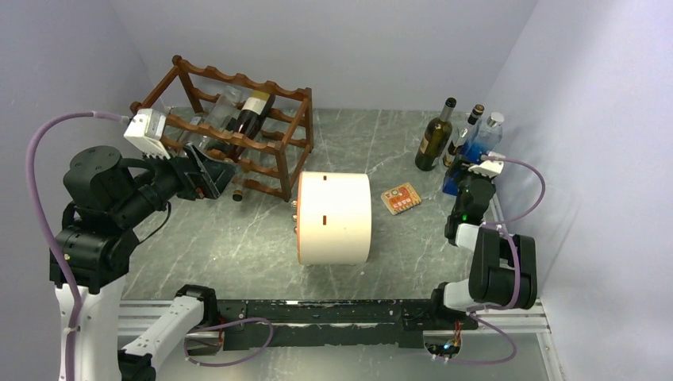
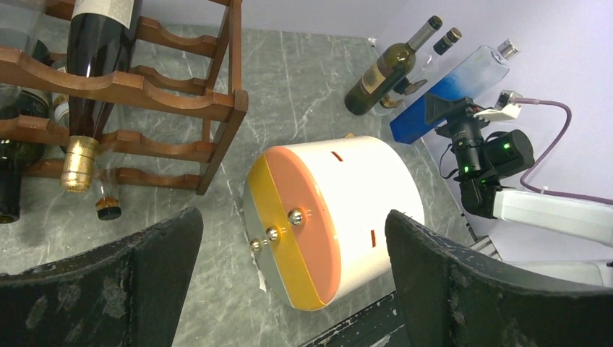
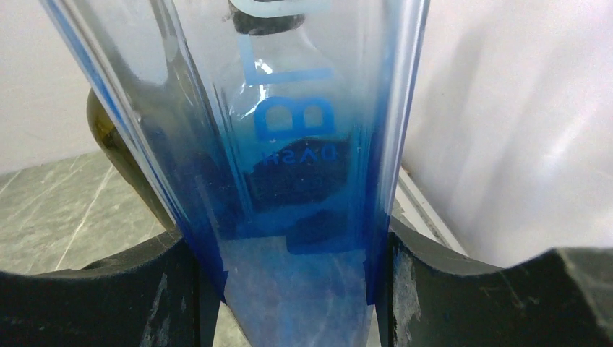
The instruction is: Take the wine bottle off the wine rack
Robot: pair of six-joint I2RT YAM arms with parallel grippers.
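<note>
**Wine bottle lies off to the left of my open left claw, neck end nearest**

The wine bottle point(image 1: 255, 111) is in the wine rack point(image 1: 238, 80), at the back left of the table point(image 1: 238, 246). It is dark glass with a pale label. Its long axis runs from back to front across the rails, with the gold-foiled neck sloping down towards the arms' side of the table.

My left claw point(image 2: 293, 217) is spread wide with nothing in it. From above, it hangs just beside the rack's near-left face. That puts it higher than the bottle and to the left of its neck.

Through the left wrist camera, the bottle sits in the upper left corner, outside the gap between the jaws. The cream cylinder point(image 1: 337, 218) fills the middle of that gap instead, so I judge the claw is not yet lined up. It needs to swing left and come down until the neck or shoulder falls between the jaws. The jaws should close across the bottle's length, and the pull should come out along its axis, towards me.

The left arm is much the nearer one. My right claw point(image 3: 289, 246) is well apart at the far right, clamped on both sides of a blue bottle point(image 3: 289, 144), so it is no help here.
</note>
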